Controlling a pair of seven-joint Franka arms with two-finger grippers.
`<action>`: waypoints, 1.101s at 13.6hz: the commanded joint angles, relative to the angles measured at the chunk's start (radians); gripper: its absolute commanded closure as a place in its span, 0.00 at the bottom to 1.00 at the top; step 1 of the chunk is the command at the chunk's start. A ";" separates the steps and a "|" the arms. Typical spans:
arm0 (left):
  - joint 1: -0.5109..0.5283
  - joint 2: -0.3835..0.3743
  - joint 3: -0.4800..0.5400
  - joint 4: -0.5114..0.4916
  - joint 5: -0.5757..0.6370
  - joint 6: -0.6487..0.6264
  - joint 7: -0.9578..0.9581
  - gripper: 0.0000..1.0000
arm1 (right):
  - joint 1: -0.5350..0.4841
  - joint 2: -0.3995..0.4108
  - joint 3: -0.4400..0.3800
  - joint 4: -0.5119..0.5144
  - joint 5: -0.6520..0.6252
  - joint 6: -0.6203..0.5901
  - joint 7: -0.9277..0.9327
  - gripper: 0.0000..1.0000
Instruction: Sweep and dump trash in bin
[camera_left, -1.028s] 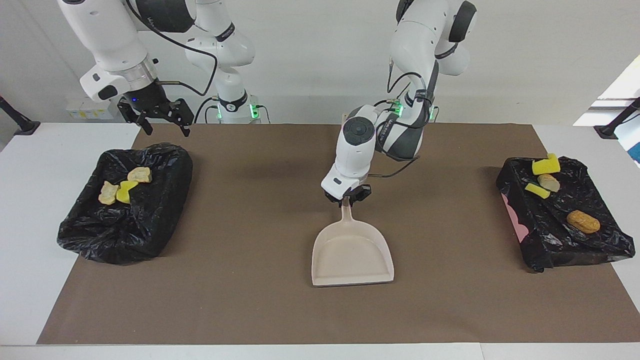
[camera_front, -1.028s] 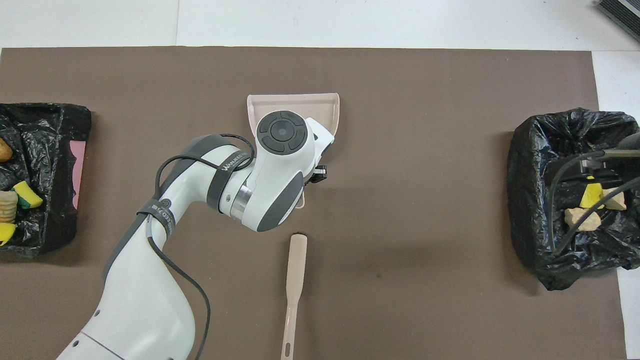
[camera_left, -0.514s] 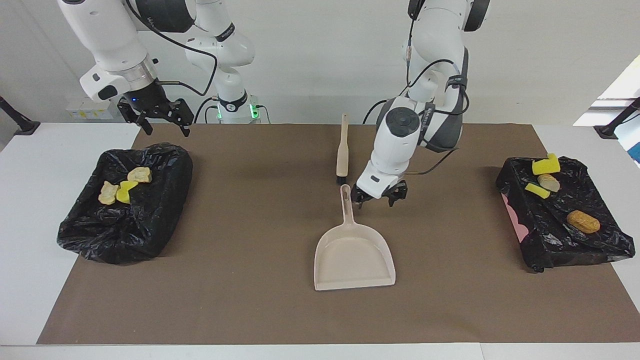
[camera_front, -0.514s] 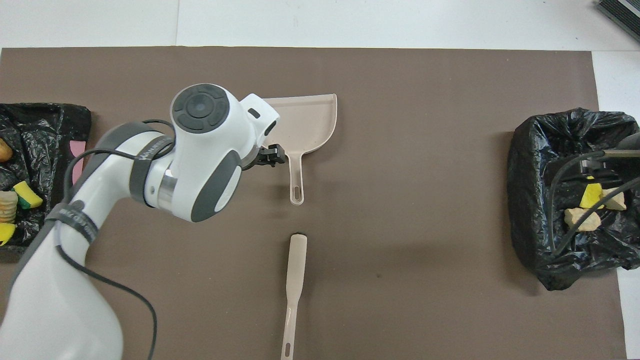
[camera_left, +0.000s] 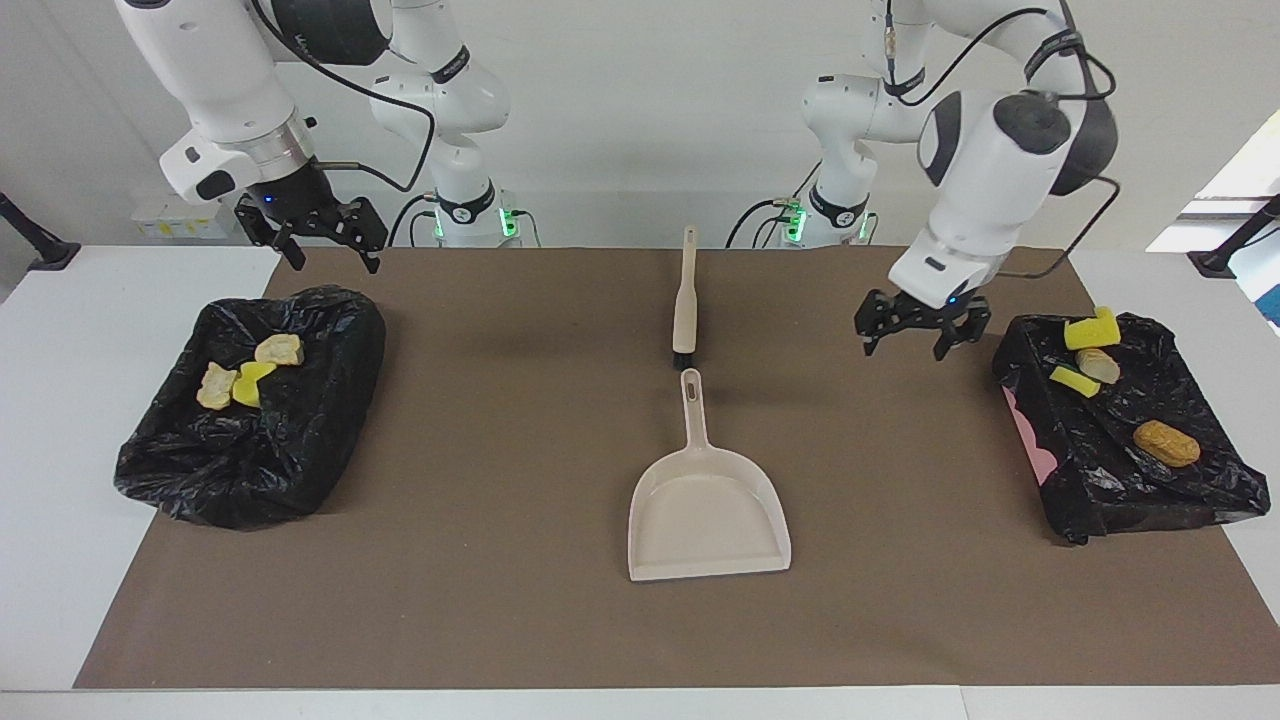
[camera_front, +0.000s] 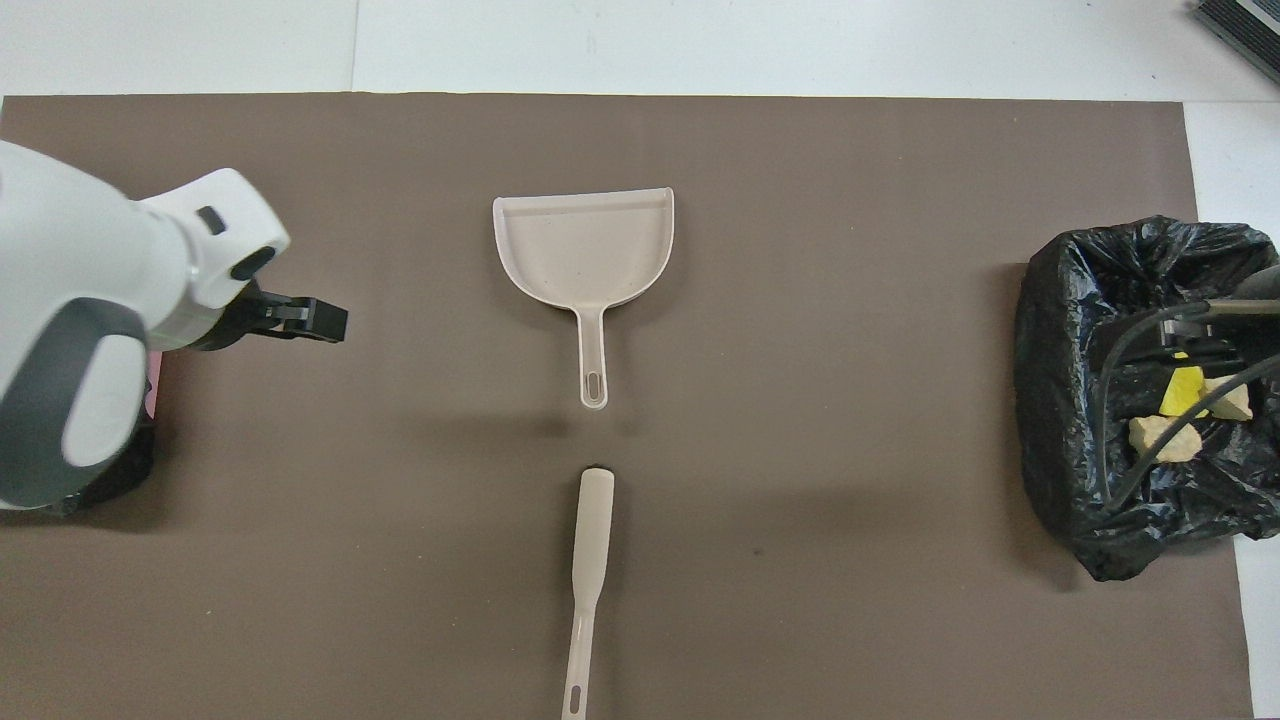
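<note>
Left gripper (camera_left: 920, 332) over brown mat (camera_left: 520, 620)

The facing camera looks from high across the table toward both robots. The overhead camera looks steeply down from above them. Both show the brown mat (camera_left: 500, 600) and dustpan (camera_left: 708, 510)

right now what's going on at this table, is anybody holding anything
Nothing is held. The dustpan lies flat mid-table with the brush just nearer the robots. The left pincer hangs open over the mat beside the tray holding four trash pieces. The right pincer waits open above the bin, which holds three pieces.
</note>
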 joint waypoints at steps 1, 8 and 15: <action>0.063 -0.062 -0.005 0.046 0.007 -0.106 0.079 0.00 | 0.003 -0.009 -0.007 -0.007 0.000 -0.005 -0.006 0.00; 0.121 0.025 -0.005 0.343 0.000 -0.357 0.187 0.00 | 0.003 -0.009 -0.007 -0.007 0.000 -0.005 -0.006 0.00; 0.121 0.009 -0.011 0.331 0.001 -0.363 0.172 0.00 | 0.003 -0.009 -0.007 -0.007 0.000 -0.005 -0.006 0.00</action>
